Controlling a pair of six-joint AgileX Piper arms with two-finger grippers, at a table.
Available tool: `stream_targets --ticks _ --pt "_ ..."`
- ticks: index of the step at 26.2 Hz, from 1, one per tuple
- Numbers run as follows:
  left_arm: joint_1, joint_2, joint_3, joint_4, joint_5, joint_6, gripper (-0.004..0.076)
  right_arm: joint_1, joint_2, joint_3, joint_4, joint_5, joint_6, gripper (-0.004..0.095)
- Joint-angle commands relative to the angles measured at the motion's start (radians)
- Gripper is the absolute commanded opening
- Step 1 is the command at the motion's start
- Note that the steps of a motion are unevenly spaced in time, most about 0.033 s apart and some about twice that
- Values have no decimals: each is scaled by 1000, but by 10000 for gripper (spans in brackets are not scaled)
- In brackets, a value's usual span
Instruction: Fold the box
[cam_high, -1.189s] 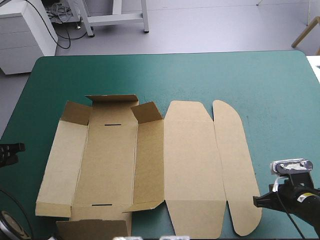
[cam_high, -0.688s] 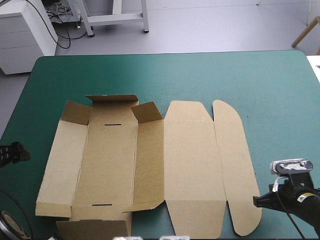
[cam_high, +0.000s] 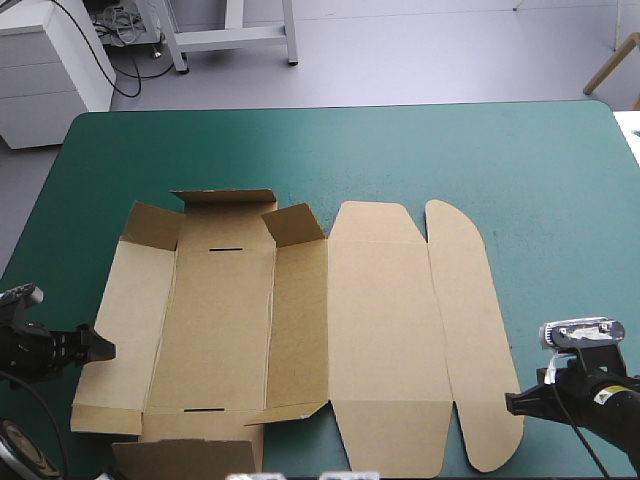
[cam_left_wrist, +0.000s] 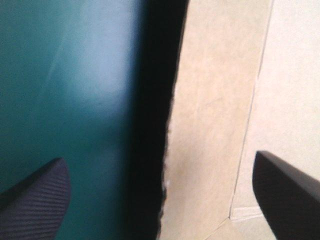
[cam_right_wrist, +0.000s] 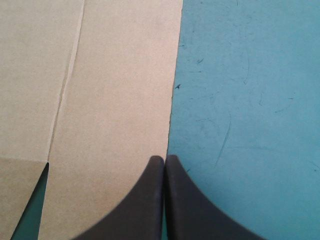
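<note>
Watching the feed, I see the left jaws have come in from the left edge of the counter since the earlier picture. They now sit at the left side panel of the box, toward its near end. The box and the right jaws have not moved. The left jaws are spread, one over the teal-green cover and the other over brown board, with the panel's outer edge between them. The right jaws are pressed together in a point, pinching nothing, their tip at the outer edge of the rounded lid flap by its near end. The box lies opened out on the near half of the counter, its long axis running left to right: the tray part with half-raised corner flaps is at the left, and the flat lid panels point right.
</note>
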Motion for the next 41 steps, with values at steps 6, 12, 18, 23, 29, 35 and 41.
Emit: stream_targets --ticks 6,12,18,23,29,35,41 --pt "-109 13 35 -113 25 57 703 -6 6 -23 35 -43 -20 -19" --pt "-238 25 37 -119 25 50 703 -6 6 -23 35 -40 -20 -19" --pt "-252 25 37 -98 52 50 703 -6 6 -23 35 -39 -20 -19" --pt "-252 25 37 -95 84 48 657 -6 6 -23 37 -39 -20 -19" --pt "-252 25 37 -91 88 48 95 -6 6 -23 37 -39 -22 -19" --pt "-252 25 37 -55 88 52 -10 -6 6 -23 37 -39 -25 -19" --pt "-254 25 37 -55 88 57 -10 -6 6 -23 37 -39 -25 -19"
